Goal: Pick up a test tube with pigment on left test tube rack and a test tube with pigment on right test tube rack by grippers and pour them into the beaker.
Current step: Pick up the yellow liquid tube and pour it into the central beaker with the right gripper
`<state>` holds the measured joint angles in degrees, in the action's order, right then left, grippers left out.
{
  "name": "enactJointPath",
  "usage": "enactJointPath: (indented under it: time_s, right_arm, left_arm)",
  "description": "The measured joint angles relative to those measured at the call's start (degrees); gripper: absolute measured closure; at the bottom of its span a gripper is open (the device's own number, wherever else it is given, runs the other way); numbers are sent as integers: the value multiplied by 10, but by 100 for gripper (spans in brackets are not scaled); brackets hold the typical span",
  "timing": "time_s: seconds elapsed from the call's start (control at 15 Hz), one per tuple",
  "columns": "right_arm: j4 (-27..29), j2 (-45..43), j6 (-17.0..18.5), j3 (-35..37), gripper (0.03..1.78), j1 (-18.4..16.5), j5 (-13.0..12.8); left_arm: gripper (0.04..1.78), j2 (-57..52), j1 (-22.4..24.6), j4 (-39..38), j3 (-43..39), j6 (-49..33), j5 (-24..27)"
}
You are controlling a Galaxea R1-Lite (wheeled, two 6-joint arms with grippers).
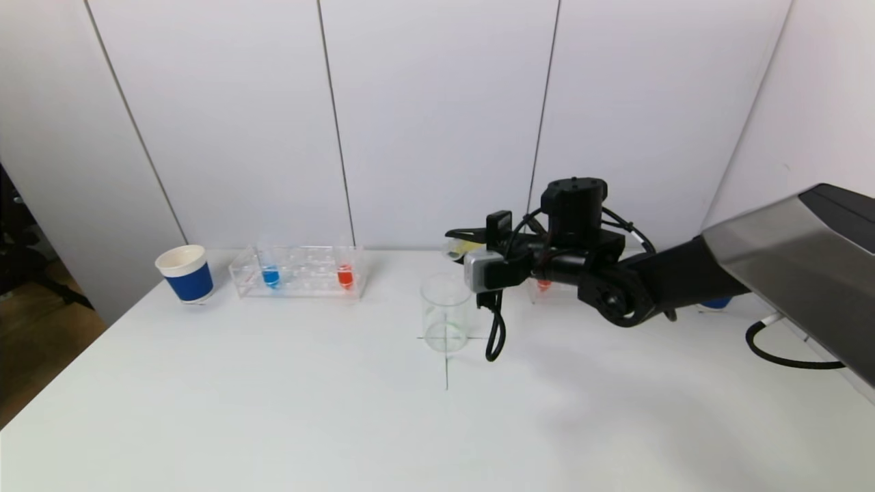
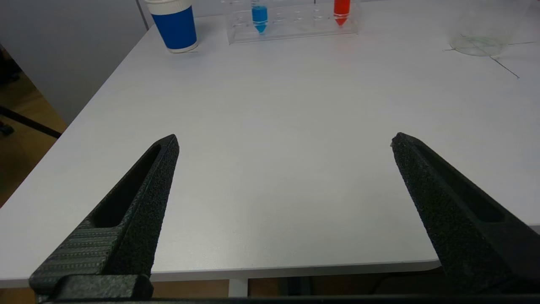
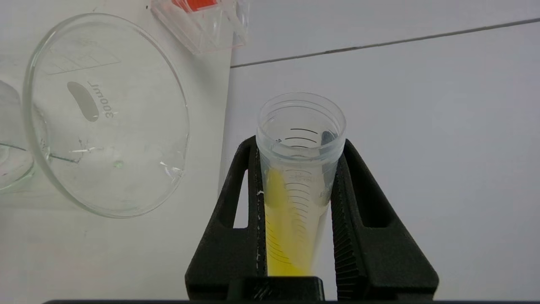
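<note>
Your right gripper [image 3: 300, 169] is clamped on a clear graduated test tube [image 3: 297, 185] with yellow pigment pooled along its lower side; the mouth is open, no cap, black scale lines printed down the wall. In the head view that tube [image 1: 462, 247] sits centre frame, tipped near horizontal, mouth just above and behind the beaker [image 1: 446, 313]. The beaker is clear glass, standing on a thin cross mark on the white table [image 1: 273, 410], middle of frame. Its wall reads "300ml" in the right wrist view [image 3: 105, 114], beside a white oval patch.

Left rack [image 1: 299, 272], upper left of centre, holds a blue tube [image 1: 271, 275] and a red tube [image 1: 345, 276]. A blue-and-white paper cup [image 1: 184, 273] stands left of it. Right rack [image 3: 198, 21] shows red pigment, mostly hidden behind the arm in the head view.

Your left gripper [image 2: 284, 141] hangs spread wide over the table's near edge, holding nothing.
</note>
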<state>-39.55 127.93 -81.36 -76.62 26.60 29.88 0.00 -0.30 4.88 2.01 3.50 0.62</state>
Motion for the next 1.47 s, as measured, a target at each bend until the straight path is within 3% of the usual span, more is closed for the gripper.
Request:
enactJointPath:
  time_s: [0.47, 1.47]
  right_arm:
    - [-31, 11, -37, 1, 132, 1, 28]
    - [-28, 30, -130, 0, 132, -8, 37]
  left_arm:
    - [6, 0, 0, 0, 0, 0, 0]
    - [6, 0, 0, 0, 0, 0, 0]
